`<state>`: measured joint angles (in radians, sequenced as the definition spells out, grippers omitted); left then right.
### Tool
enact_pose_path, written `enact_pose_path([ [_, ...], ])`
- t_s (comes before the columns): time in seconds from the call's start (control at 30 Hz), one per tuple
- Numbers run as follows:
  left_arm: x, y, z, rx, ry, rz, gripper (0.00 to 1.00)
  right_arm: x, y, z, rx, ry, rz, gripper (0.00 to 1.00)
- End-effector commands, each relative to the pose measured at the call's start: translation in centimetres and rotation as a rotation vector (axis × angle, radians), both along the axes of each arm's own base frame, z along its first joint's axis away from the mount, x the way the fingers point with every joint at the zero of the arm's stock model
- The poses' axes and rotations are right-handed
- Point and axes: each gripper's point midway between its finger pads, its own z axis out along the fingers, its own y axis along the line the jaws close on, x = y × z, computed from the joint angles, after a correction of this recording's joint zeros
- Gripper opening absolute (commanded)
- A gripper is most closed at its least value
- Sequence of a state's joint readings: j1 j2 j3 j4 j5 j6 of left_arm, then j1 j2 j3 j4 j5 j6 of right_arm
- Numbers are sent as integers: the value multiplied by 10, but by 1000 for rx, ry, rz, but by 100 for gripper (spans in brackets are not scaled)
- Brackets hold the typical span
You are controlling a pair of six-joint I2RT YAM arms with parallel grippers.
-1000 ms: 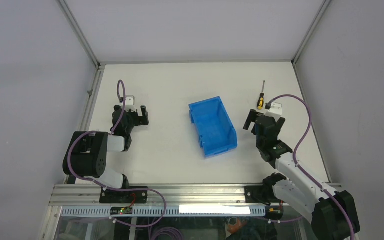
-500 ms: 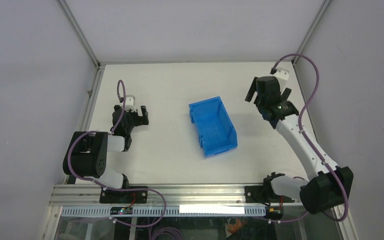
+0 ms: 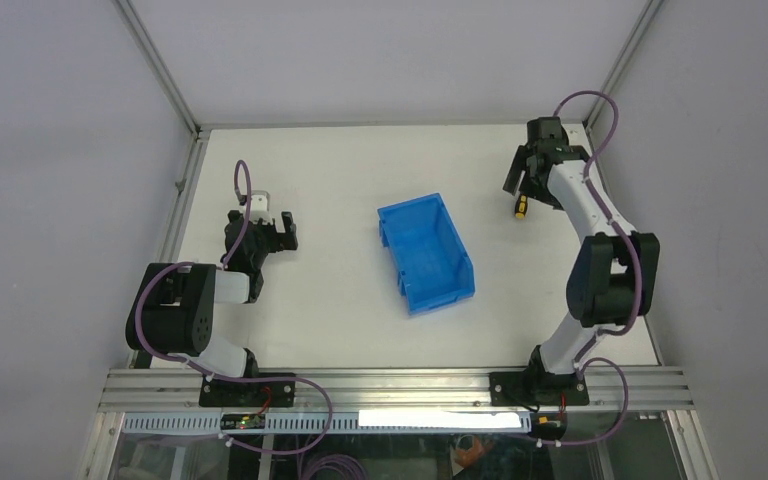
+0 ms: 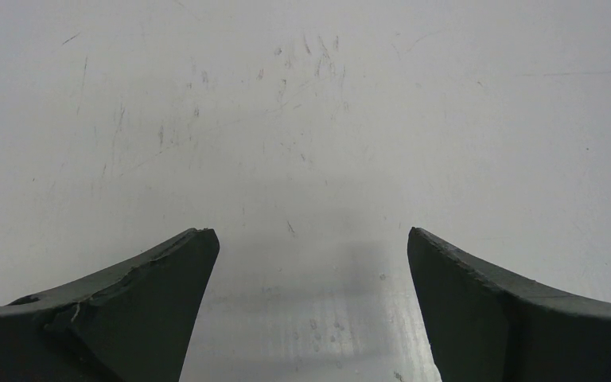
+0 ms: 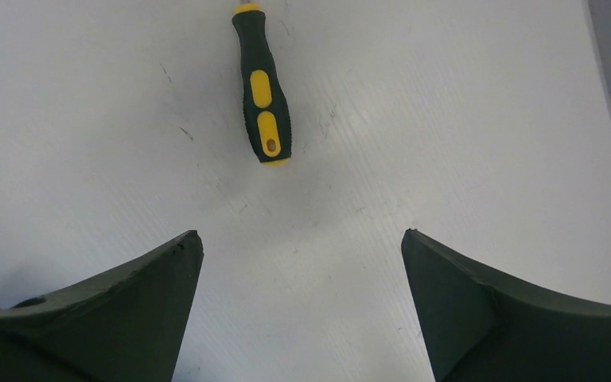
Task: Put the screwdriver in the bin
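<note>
Wide-spread right gripper (image 5: 298, 239) is hovering near slim yellow-and-black screwdriver (image 5: 262, 111)
It is lying outside the bright blue plastic bin (image 3: 425, 250); left gripper (image 4: 310, 235) is also gaping.

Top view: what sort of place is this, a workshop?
Most likely a robotics lab test cell: two arms bolted to a metal rail, a white table walled in grey, just a blue bin and screwdriver laid out.

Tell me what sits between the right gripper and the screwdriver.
Nothing. In the right wrist view, only a bare stretch of white table separates the open right gripper from the screwdriver, whose handle end lies ahead of the fingertips.
</note>
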<state>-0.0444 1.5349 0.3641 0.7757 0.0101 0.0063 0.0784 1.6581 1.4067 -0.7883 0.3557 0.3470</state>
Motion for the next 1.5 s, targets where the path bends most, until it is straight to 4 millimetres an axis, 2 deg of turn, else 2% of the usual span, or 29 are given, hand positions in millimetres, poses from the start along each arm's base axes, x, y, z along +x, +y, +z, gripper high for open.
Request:
enact_pose_path([
  [0.0,10,-3,24,-26,-73,-9,99,37,5,-10,66,11,75,99],
  [0.1,10,-4,24,-25,-74,-11,99,59,4,-34,90,40,93,98],
  [0.2,10,-3,24,-26,-74,-10,99,71,-4,-56,68,116,79,93],
  [0.3,10,-4,24,-25,-74,-11,99,77,-10,-71,58,147,71,90],
  [0.47,10,-3,24,-25,-73,-11,99,84,-5,-97,96,174,92,76],
  [0.53,10,-3,24,-26,-73,-11,99,83,-4,-106,98,196,96,62],
  [0.63,10,-3,24,-25,-73,-11,99,81,-5,-113,91,219,92,24],
  [0.67,10,-3,24,-25,-72,-11,99,81,-7,-111,84,214,90,7],
  [0.7,10,-4,24,-26,-73,-11,99,81,-8,-109,74,212,91,0],
  [0.8,10,-4,24,-26,-73,-11,99,84,-12,-85,44,170,115,0],
  [0.93,10,-3,24,-25,-73,-10,99,79,-16,-25,12,70,134,0],
  [1.07,10,-3,23,-25,-72,-11,99,51,-5,20,65,27,155,0],
  [1.17,10,-4,24,-25,-74,-11,99,27,3,44,102,-12,170,0],
  [1.23,10,-3,24,-25,-73,-10,99,13,16,54,120,-27,202,0],
  [1.3,10,-4,23,-25,-72,-12,99,-3,37,72,121,-66,255,0],
  [1.47,10,-4,24,-26,-74,-11,99,-43,106,100,75,-120,425,0],
])
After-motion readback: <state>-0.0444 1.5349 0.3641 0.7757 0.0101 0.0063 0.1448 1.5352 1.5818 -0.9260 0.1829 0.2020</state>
